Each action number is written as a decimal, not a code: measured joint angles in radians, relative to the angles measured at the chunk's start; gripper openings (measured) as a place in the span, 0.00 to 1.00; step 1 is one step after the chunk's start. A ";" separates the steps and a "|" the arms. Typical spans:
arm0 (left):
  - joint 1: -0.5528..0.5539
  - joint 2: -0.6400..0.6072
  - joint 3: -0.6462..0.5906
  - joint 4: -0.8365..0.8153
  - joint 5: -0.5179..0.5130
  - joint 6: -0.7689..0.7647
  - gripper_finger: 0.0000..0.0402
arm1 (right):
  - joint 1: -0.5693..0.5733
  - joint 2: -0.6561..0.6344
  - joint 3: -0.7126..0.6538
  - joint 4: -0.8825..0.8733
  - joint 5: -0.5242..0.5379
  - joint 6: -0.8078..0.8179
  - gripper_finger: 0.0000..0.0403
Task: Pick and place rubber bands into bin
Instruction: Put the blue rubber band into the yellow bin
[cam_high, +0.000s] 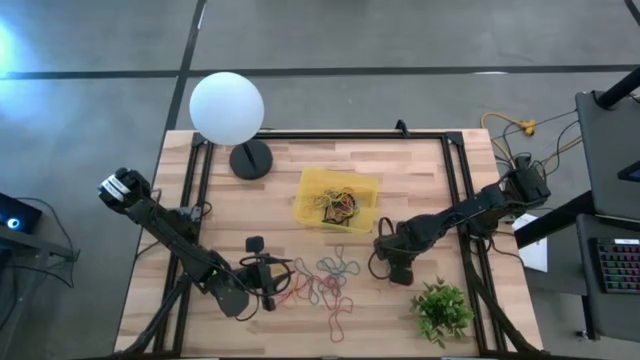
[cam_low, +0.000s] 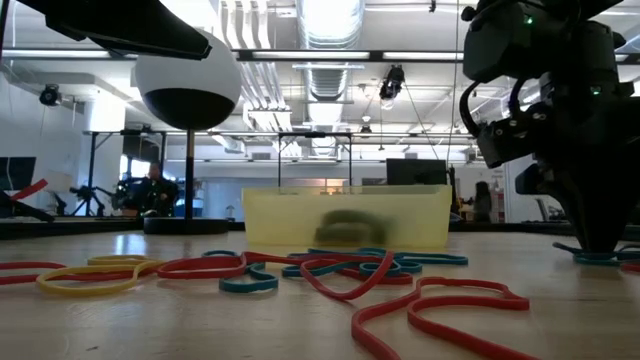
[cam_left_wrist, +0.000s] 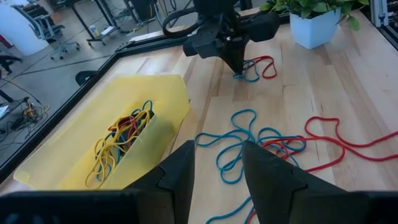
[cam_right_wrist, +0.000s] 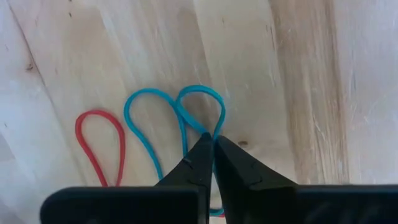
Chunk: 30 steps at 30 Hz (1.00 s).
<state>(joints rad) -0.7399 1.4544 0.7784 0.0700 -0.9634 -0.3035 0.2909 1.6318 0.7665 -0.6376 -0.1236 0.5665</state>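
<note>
Writing — none; right gripper (cam_right_wrist: 211, 138) on blue band (cam_right_wrist: 186, 109)

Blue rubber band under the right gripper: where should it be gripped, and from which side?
Grip the blue rubber band where its strands cross, coming straight down from above. It lies flat on the table, so only a top pinch works, as the shut right gripper shows.

A lab or workshop is showing: exposed ceiling ducts (cam_low: 330, 75), strip lights (cam_low: 330, 20), equipment stands (cam_low: 95, 170), a bare concrete floor (cam_high: 90, 60), a person sitting (cam_low: 152, 190) behind.
</note>
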 joint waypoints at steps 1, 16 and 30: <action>0.000 0.000 0.000 0.000 0.000 0.000 0.29 | 0.000 -0.003 0.000 0.000 0.003 -0.002 0.02; 0.000 0.000 0.000 0.000 -0.004 0.000 0.29 | 0.000 -0.086 0.024 -0.004 0.101 -0.029 0.02; 0.001 0.000 0.000 -0.001 -0.007 0.000 0.29 | 0.000 -0.092 0.095 -0.006 0.103 -0.116 0.02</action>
<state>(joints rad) -0.7391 1.4548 0.7784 0.0689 -0.9707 -0.3035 0.2905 1.5400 0.8613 -0.6439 -0.0209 0.4503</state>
